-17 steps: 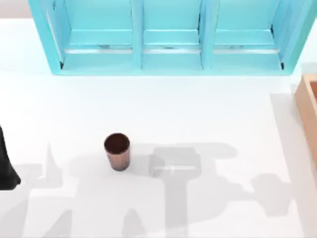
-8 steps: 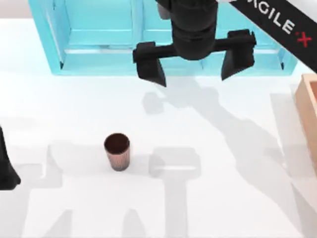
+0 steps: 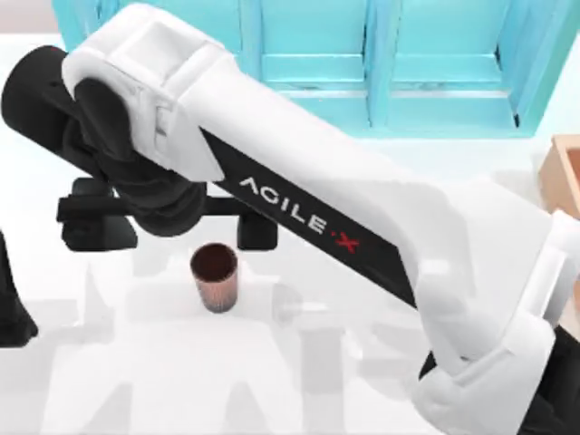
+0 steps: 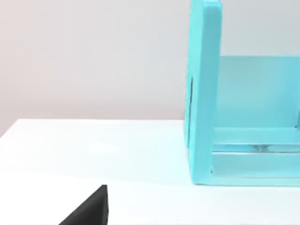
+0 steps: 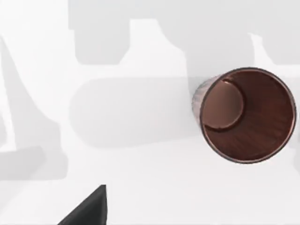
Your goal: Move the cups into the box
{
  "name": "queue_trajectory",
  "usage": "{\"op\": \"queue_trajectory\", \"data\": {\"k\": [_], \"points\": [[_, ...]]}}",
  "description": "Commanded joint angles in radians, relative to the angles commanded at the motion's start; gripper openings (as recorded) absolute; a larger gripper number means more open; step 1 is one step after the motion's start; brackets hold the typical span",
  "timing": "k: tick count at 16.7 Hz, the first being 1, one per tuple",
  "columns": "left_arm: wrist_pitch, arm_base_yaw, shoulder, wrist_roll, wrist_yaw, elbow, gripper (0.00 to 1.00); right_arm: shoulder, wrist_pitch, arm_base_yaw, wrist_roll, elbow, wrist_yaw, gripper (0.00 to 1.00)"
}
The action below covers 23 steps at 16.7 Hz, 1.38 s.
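Copper-brown and ribbed, our one visible cup (image 3: 216, 278) stands upright, mouth up, on the white table (image 3: 118, 381) left of centre. Just beyond it our right gripper (image 3: 168, 224) hovers with fingers spread wide. Farther right sits the box (image 3: 564, 172); the turquoise shelf (image 3: 435, 72) stands at the back, and our left arm (image 3: 11, 308) is parked at the left edge.

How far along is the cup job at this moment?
Nothing looks finished that can be confirmed: the box is cut off at the table's right edge and its inside is hidden. In hand: the right gripper is open over the table just behind the one visible cup, which stands upright and ungrasped. The left gripper sits parked at the left edge. Left: grasp the cup and carry it right to the box.
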Motion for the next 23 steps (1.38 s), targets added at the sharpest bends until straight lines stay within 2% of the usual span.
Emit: {"op": "queue_trajectory", "data": {"k": [8, 11, 17, 23], "points": [[0.0, 0.0, 0.0, 0.0, 0.0, 0.0, 1.0, 0.027, -0.002, 0.003, 0.008, 0.025, 0.001, 1.0], [0.0, 0.0, 0.0, 0.0, 0.0, 0.0, 1.0, 0.119, -0.018, -0.004, 0.001, 0.128, 0.003, 1.0], [0.0, 0.0, 0.0, 0.0, 0.0, 0.0, 1.0, 0.387, -0.062, -0.033, -0.029, 0.465, 0.002, 1.0], [0.0, 0.0, 0.0, 0.0, 0.0, 0.0, 1.0, 0.451, -0.071, -0.041, -0.037, 0.532, 0.002, 1.0]]}}
